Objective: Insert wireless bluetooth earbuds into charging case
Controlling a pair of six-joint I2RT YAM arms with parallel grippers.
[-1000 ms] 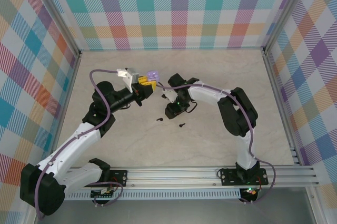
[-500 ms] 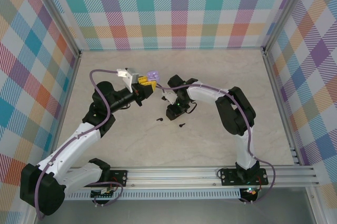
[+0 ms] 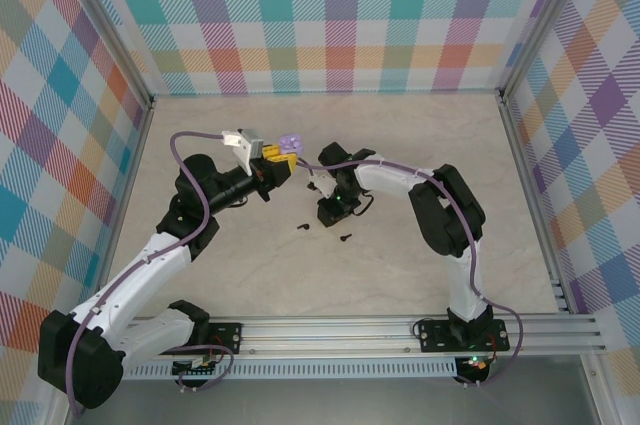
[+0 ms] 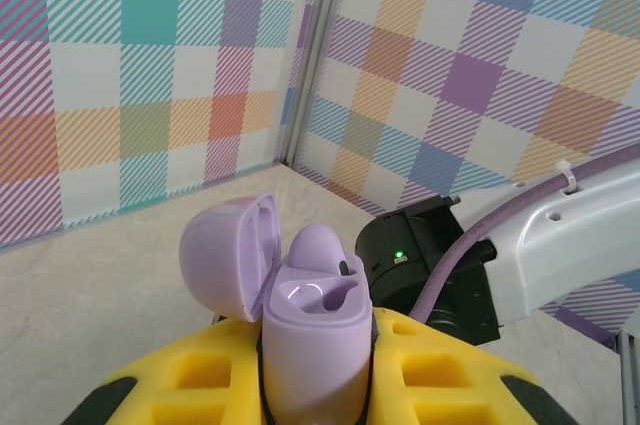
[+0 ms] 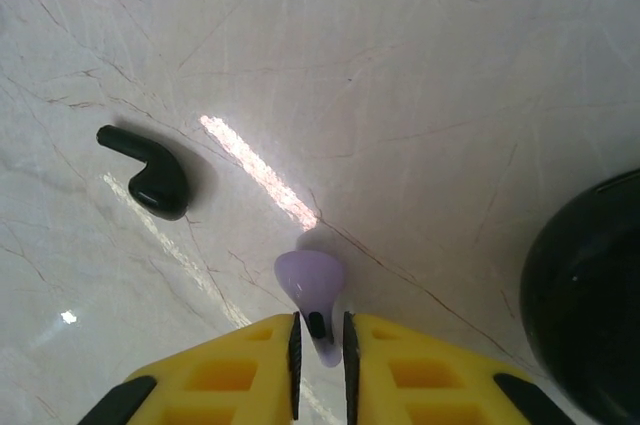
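Observation:
My left gripper (image 4: 318, 343) is shut on an open lilac charging case (image 4: 312, 365), held up off the table with its lid (image 4: 225, 255) swung to the left. One lilac earbud (image 4: 318, 243) sits in the far slot; the near slot is bare. In the top view the case (image 3: 289, 144) sits at my left gripper (image 3: 277, 152). My right gripper (image 5: 320, 333) is down at the table, part open around the stem of a second lilac earbud (image 5: 311, 280) whose bulb rests on the surface. A black earbud (image 5: 150, 170) lies to its left.
A round black case (image 5: 592, 295) sits close on the right of my right gripper (image 3: 317, 183). Two black earbuds (image 3: 303, 227) (image 3: 345, 238) lie on the pale table just in front of it. Plaid walls ring the table (image 3: 420, 135).
My right gripper's jaws have narrowed around the lilac earbud's stem. The left arm and its case have not moved.

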